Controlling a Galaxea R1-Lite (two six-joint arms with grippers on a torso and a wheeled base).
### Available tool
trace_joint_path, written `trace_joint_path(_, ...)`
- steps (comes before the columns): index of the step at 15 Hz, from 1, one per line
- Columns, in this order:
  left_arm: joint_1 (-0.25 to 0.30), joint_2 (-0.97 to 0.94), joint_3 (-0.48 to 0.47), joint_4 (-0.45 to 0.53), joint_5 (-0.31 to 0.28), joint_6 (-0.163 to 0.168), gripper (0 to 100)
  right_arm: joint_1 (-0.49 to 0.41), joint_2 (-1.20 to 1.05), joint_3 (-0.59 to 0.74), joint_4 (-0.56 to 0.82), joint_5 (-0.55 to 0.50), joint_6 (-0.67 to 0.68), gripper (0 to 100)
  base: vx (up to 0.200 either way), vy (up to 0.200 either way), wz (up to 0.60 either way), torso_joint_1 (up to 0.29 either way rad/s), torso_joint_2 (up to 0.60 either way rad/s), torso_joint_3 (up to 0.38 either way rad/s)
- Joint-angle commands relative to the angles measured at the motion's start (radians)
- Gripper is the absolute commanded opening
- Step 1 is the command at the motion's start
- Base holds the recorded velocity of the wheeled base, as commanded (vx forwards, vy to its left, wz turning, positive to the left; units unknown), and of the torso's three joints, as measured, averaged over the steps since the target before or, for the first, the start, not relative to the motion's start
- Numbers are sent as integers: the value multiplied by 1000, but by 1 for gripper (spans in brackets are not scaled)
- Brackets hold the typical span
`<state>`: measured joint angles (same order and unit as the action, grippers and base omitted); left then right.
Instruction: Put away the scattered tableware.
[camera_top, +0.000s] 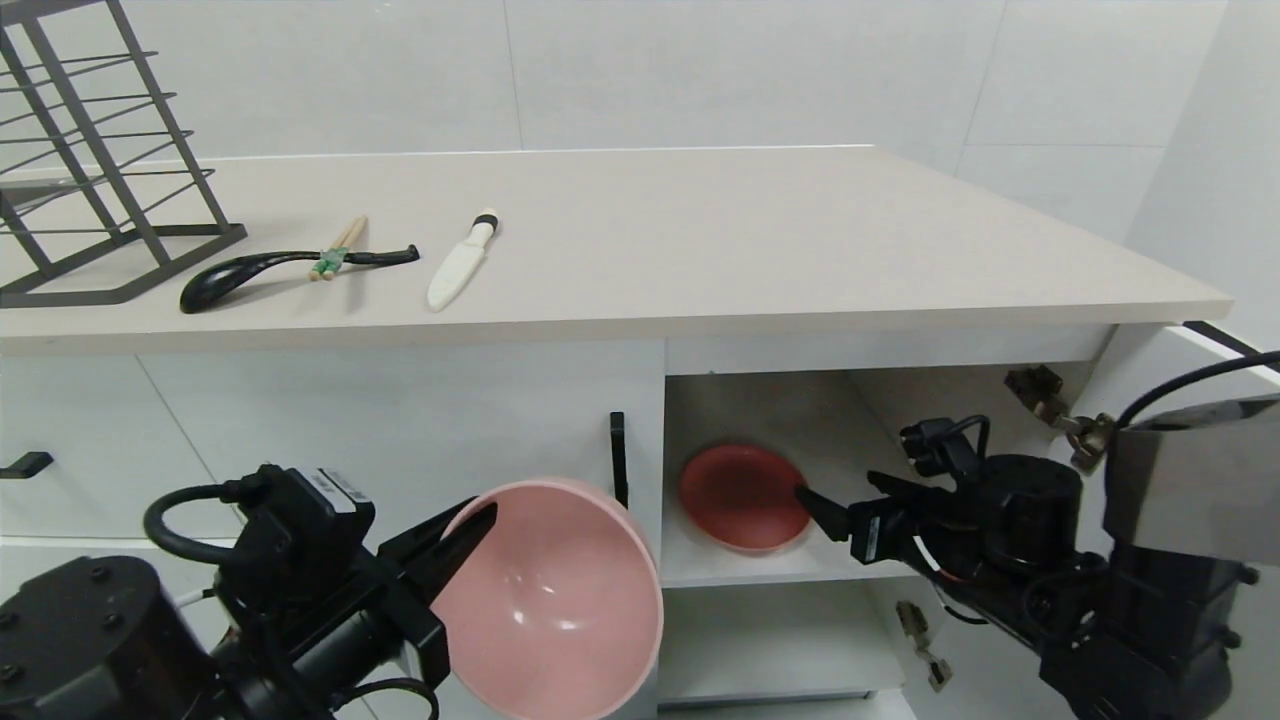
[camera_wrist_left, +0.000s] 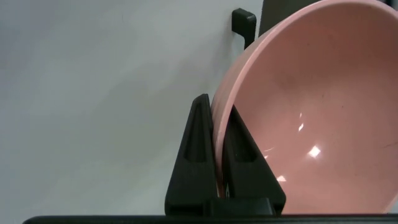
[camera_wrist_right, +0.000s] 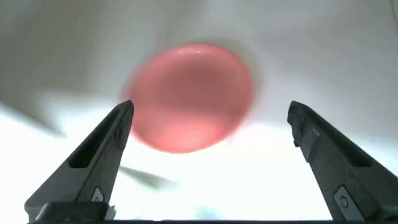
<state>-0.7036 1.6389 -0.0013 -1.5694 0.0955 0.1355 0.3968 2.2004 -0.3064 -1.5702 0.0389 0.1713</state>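
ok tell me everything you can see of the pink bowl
The deep round pink bowl, glossy like plastic, is empty, with light glints inside. It is tipped on its side, opening toward the head camera, before the white cabinet door. The left end effector pinches its rim, one finger inside, one outside.

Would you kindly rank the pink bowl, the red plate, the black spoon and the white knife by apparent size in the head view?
1. pink bowl, helped by nearness to the camera.
2. red plate.
3. black spoon, longer but far slimmer.
4. white knife.
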Motion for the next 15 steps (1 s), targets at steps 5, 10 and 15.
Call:
trace_joint_path(5,-139,48,-28,-1,-3,35,0,188,-314,216,-1,-5,-24,100,0,0,0,0,0,0)
trace_joint_path(10,-231,239,-181,-1,4,127,0,183,-373,242,-1,-27,-42,100,0,0,0,0,0,0)
trace_joint_path(15,-260,437,-365,-1,44,130,0,114,-450,257,-1,-33,-47,100,0,0,0,0,0,0)
